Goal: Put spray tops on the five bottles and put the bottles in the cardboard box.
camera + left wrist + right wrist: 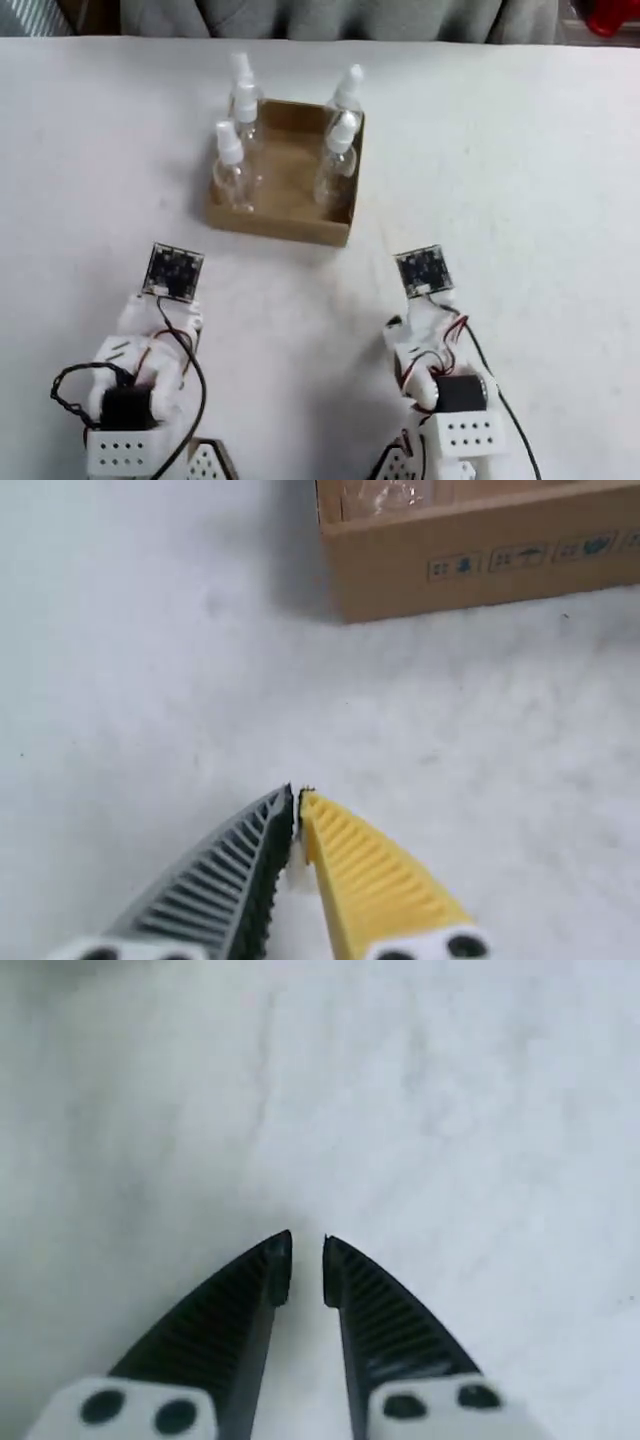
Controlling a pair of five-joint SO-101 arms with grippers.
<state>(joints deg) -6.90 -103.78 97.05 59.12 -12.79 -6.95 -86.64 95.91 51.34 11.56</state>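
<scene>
The cardboard box [280, 222] sits in the upper middle of the high view on the white table [520, 150], open side up. Clear bottles with white spray tops stand upright inside it, one group [232, 170] along its left wall and another [335, 165] along its right wall. At least four show, and the exact count on the left side is hard to tell. The left arm [135, 380] is at the lower left of that frame and the right arm [445, 380] at the lower right, both well short of the box. The left gripper [298, 798] is clenched with its grey and yellow tips touching, grasping nothing, above bare table with the box corner ahead. The right gripper [306, 1255] is all but closed, a thin slit between its black tips, empty.
</scene>
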